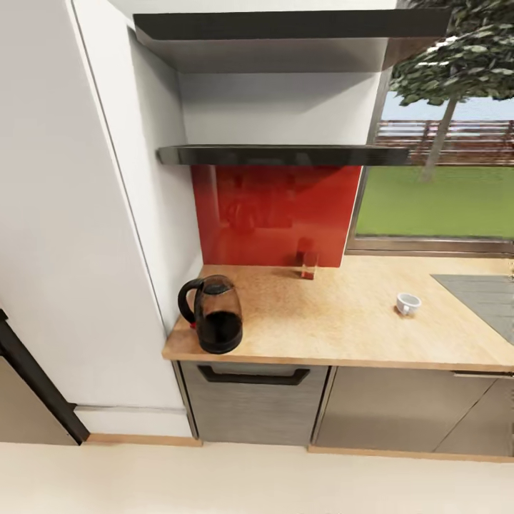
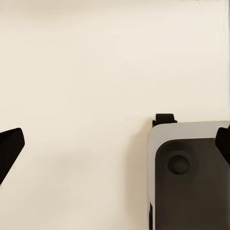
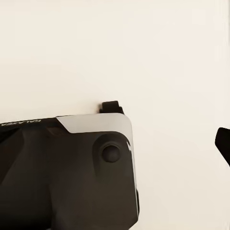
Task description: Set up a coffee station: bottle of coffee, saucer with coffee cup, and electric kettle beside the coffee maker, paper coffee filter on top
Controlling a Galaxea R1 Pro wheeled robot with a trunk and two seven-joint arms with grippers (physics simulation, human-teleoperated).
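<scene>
The electric kettle (image 1: 214, 314), dark glass with a black loop handle, stands at the near left corner of the kitchen countertop (image 1: 335, 328). The white coffee cup (image 1: 408, 303) sits on the countertop to the right, with no plate under it. A small brown-amber bottle (image 1: 308, 265), seemingly the bottle of coffee, stands at the back against the red backsplash. Above hangs the thin glossy kitchen shelf (image 1: 282, 154); I see only its edge. Coffee maker, paper coffee filter and saucer are out of view. My left gripper (image 2: 115, 148) and right gripper (image 3: 115, 148) are open over the cream floor, holding nothing.
A thicker matte black shelf (image 1: 285, 25) hangs higher up. A tall white cabinet (image 1: 71, 214) walls off the counter's left end. A grey inset panel (image 1: 478, 293) lies at the counter's right, under a window. Grey drawer fronts (image 1: 253, 400) sit below. The robot's own body (image 2: 191, 182) shows beside each gripper.
</scene>
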